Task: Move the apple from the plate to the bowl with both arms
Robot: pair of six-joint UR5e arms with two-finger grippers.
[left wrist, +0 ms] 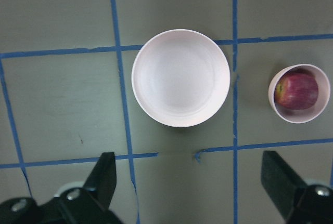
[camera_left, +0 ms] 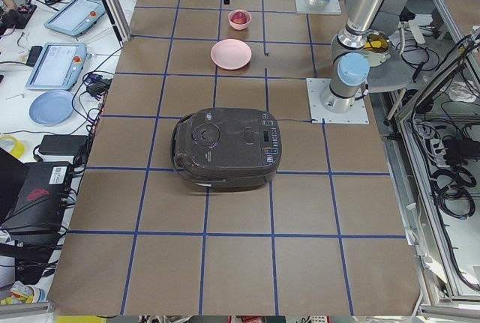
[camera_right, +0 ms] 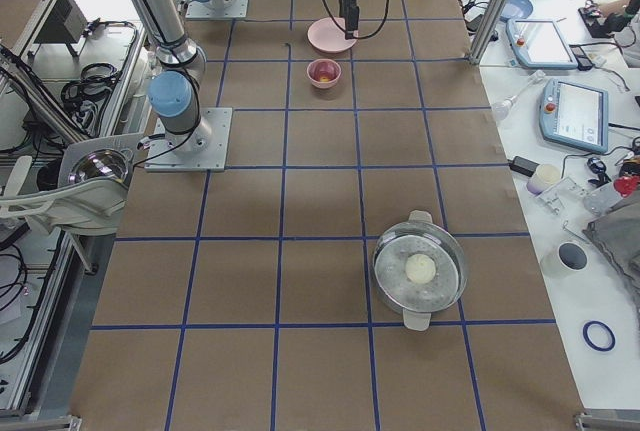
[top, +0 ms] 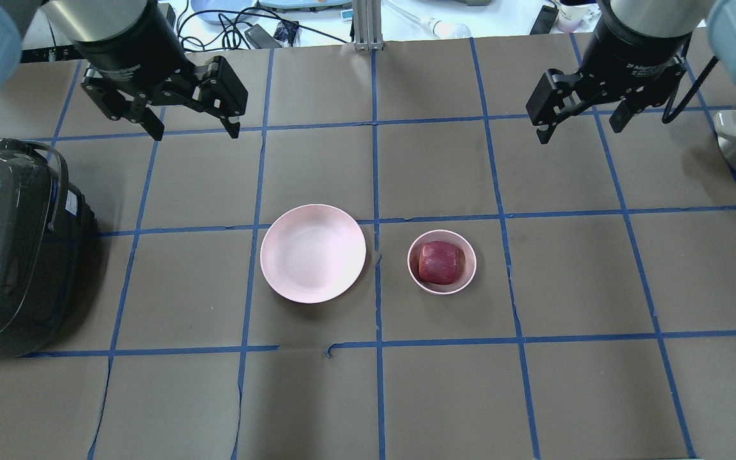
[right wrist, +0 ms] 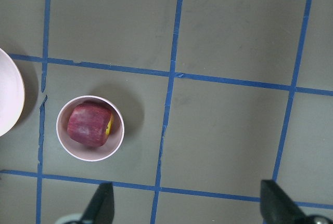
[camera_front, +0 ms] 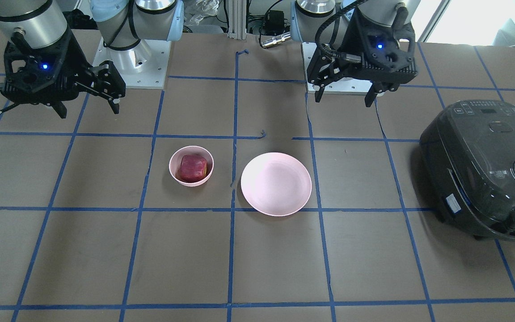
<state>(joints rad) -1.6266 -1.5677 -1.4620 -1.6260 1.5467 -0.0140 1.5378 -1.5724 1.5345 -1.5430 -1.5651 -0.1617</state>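
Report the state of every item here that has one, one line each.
apple, resting inside the bowl, held by nothing
bowl, upright, holding the apple
plate, flat on the table, empty
left pincer, open, empty, raised off the table
right pincer, open, empty, raised off the table
rice cooker, lid closed
steel pot, lid on

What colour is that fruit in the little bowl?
Dark red apple with a yellow patch, clearest in the right wrist view.
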